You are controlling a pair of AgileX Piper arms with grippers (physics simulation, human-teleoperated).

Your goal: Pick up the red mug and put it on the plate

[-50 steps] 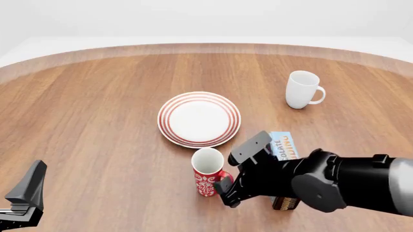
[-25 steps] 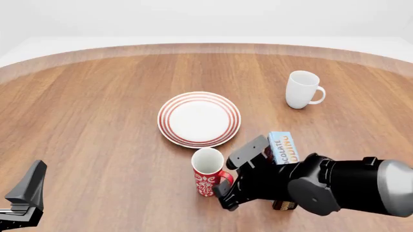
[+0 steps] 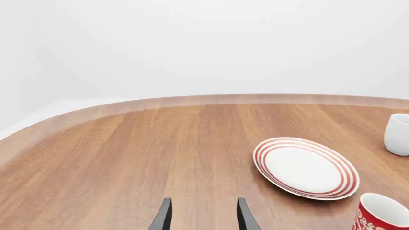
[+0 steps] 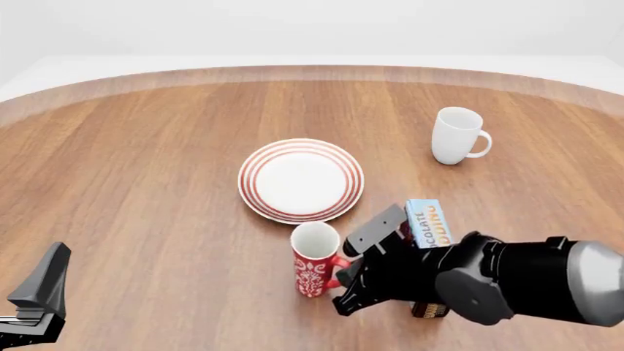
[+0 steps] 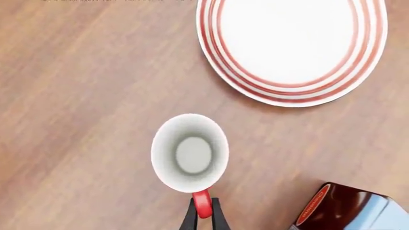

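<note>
From the left wrist we see our left gripper [image 3: 203, 216] parted with nothing between its fingers, the plate [image 3: 305, 167] off to the right and the red mug [image 3: 382, 214] nearer than it at the frame's edge. In the front view the red mug [image 4: 314, 259] stands upright on the wooden table [image 4: 146, 175] at 6 o'clock of the plate [image 4: 301, 180], just apart from it, with our right gripper [image 4: 349, 274] at its 3 o'clock; a white mug [image 4: 455, 135] sits at 2 o'clock of the plate, and a chocolate box [image 4: 429, 223] lies beside the arm. From the right wrist we look down into the mug [image 5: 189, 152], and the fingers [image 5: 189, 218] are pinched narrow on its red handle [image 5: 202, 204].

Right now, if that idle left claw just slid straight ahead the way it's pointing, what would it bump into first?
Probably nothing: ahead of the open left gripper lies only bare table out to its far edge. The plate and red mug sit off to its right side, though depth is hard to judge.
</note>
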